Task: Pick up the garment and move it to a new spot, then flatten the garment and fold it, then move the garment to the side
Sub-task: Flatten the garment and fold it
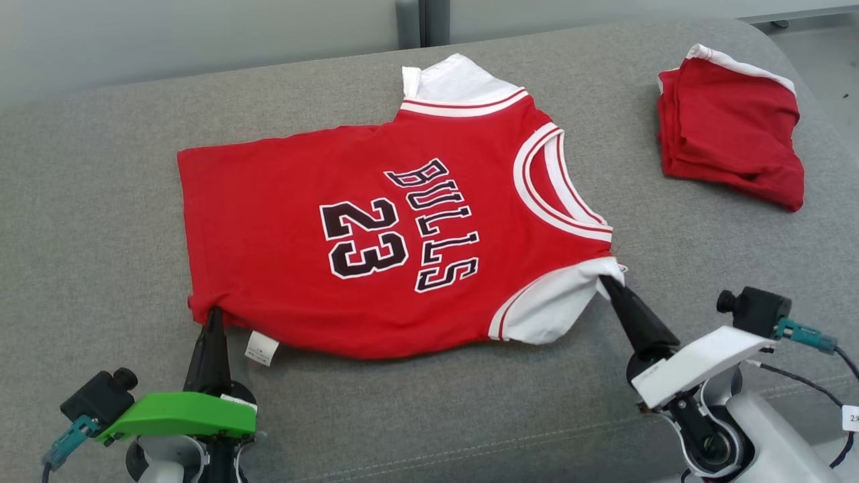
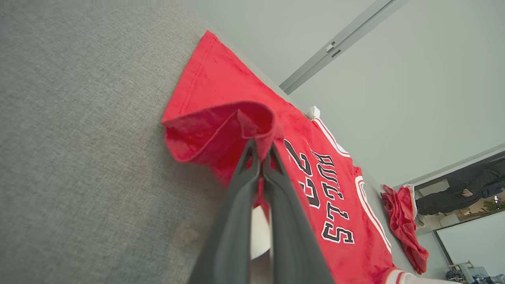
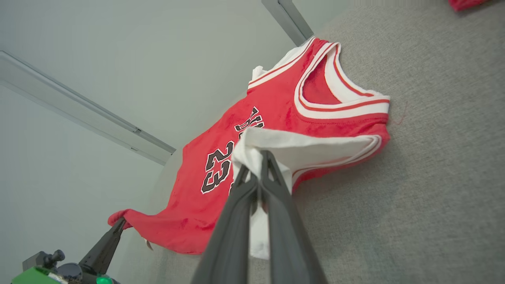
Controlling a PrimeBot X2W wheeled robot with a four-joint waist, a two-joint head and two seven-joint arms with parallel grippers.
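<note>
A red jersey with white sleeves and "BULLS 23" on it, the garment (image 1: 376, 228), lies spread flat on a grey cushioned surface (image 1: 100, 221), collar to the right. My left gripper (image 1: 213, 315) is shut on its near hem corner, which bunches up around the fingertips in the left wrist view (image 2: 260, 148). At the near white sleeve my right gripper (image 1: 607, 280) is shut on the cloth, pinching its edge in the right wrist view (image 3: 258, 157). The garment (image 3: 276, 118) also shows there with the left gripper (image 3: 120, 223) at its far corner.
A folded red cloth with a white edge (image 1: 731, 127) lies at the back right of the surface. The surface's rounded far edge runs just behind the jersey. A pale wall (image 1: 201, 33) stands behind.
</note>
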